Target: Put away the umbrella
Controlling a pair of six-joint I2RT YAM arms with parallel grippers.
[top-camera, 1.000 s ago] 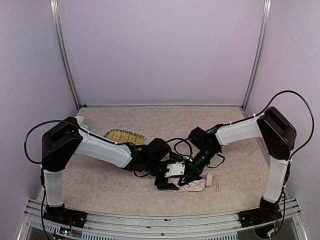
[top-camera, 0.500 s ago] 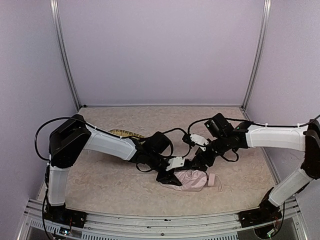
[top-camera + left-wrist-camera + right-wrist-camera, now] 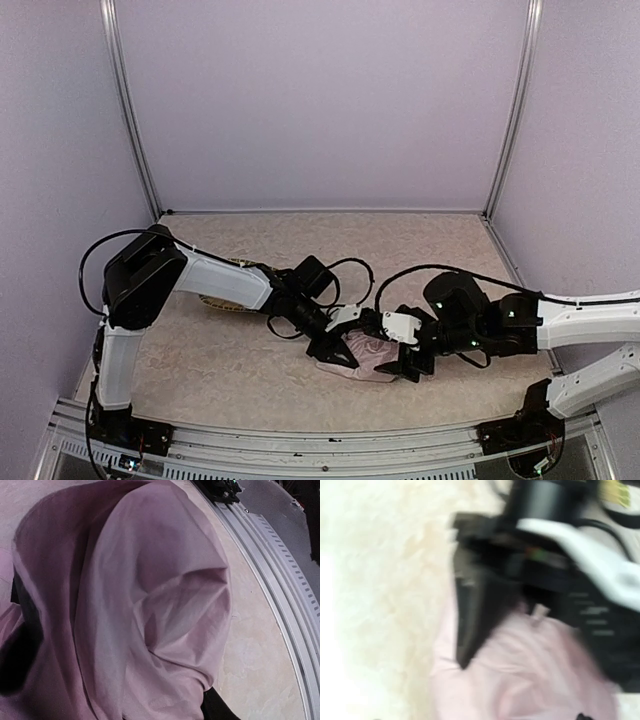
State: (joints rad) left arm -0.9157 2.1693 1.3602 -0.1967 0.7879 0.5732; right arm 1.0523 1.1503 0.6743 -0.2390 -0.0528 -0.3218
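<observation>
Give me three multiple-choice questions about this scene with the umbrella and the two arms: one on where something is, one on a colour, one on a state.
1. Where does the umbrella lie? A hung on the left wall; B on the table between the left tool and the right tool; C against the back wall.
2. Its outer fabric is: A blue; B pale pink; C yellow.
3. The umbrella is: A opened wide; B standing upright; C collapsed in a bunch.
Answers: B, a tool sits at each side of it; B, pink in every view; C, crumpled folds fill the left wrist view.
</observation>
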